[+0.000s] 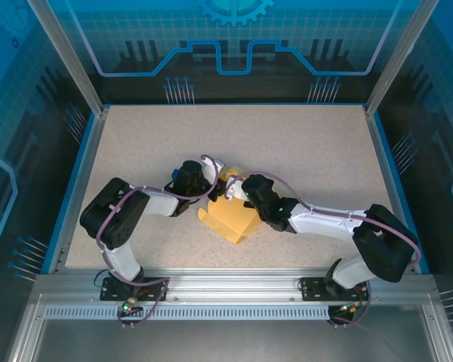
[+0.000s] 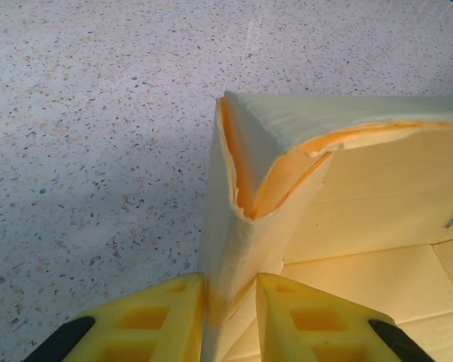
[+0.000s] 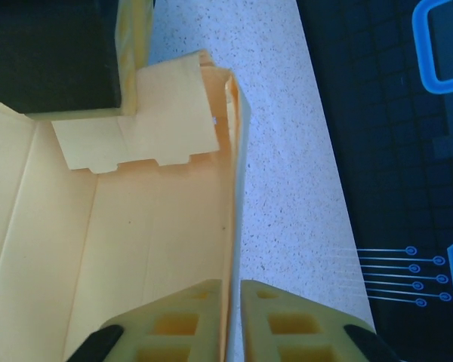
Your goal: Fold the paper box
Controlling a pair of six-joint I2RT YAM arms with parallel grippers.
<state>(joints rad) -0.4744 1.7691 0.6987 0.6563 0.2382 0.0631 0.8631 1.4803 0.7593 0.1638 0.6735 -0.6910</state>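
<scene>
The paper box [image 1: 230,220] is pale yellow card, half formed, lying at the middle of the table between both arms. My left gripper [image 1: 217,185] comes in from the left. In the left wrist view it [image 2: 230,302] is shut on a doubled, creased corner wall of the box [image 2: 347,188]. My right gripper [image 1: 235,189] reaches in from the right. In the right wrist view it [image 3: 234,302] is shut on a thin upright side wall of the box [image 3: 136,226]. A notched tab flap [image 3: 136,136] folds inward at the far end. Both grips sit at the box's far edge, close together.
The speckled table [image 1: 287,143] is bounded by a blue rim and metal frame posts [image 1: 68,53]. The left arm's dark body [image 3: 53,53] looms just beyond the box in the right wrist view. Bare tabletop lies behind and to both sides of the box.
</scene>
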